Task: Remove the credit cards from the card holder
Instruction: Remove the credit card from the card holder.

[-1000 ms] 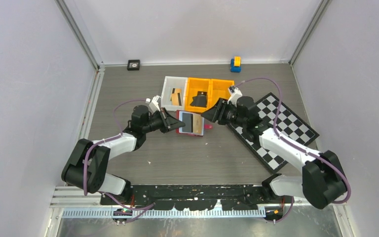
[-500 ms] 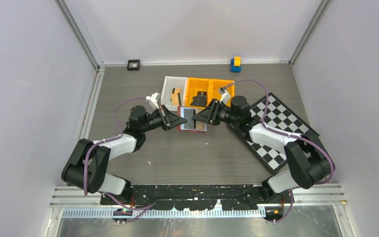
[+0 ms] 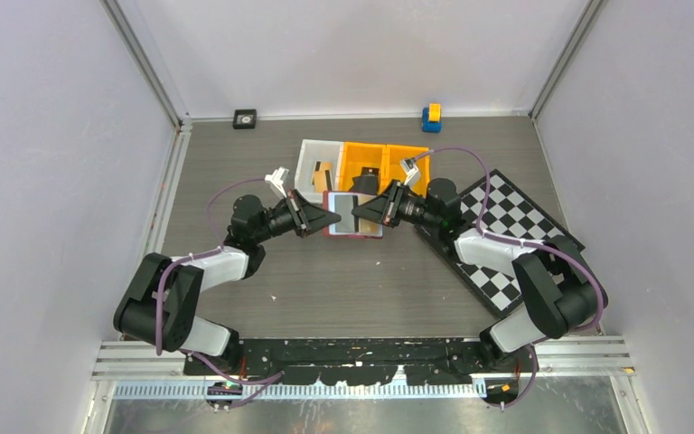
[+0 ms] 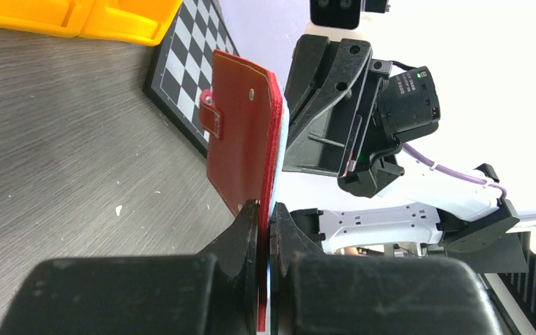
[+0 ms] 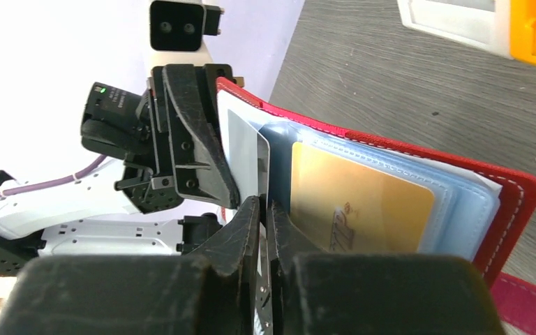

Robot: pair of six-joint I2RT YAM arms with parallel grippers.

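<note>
The card holder (image 3: pixel 354 224), a red folding wallet, is held up off the table between both arms. My left gripper (image 3: pixel 327 220) is shut on its lower edge, and the left wrist view shows the red cover (image 4: pixel 241 146) pinched at the jaws of this gripper (image 4: pixel 266 211). My right gripper (image 3: pixel 363 211) meets it from the other side. In the right wrist view the open card holder (image 5: pixel 513 188) shows pale blue sleeves with a tan credit card (image 5: pixel 359 206) inside. The right gripper (image 5: pixel 263 204) is pinched on the edge of a thin pale grey card (image 5: pixel 243 157) that stands out of the sleeves.
Behind the wallet stand a white bin (image 3: pixel 312 161) and two orange bins (image 3: pixel 389 158) with dark items inside. A chequered board (image 3: pixel 520 237) lies under the right arm. A blue and yellow block (image 3: pixel 431 117) and a small black square (image 3: pixel 245 118) sit at the back wall.
My right arm has swung left to the wallet and its jaws have closed on the pale card. The left gripper has carried the wallet slightly back and up.
</note>
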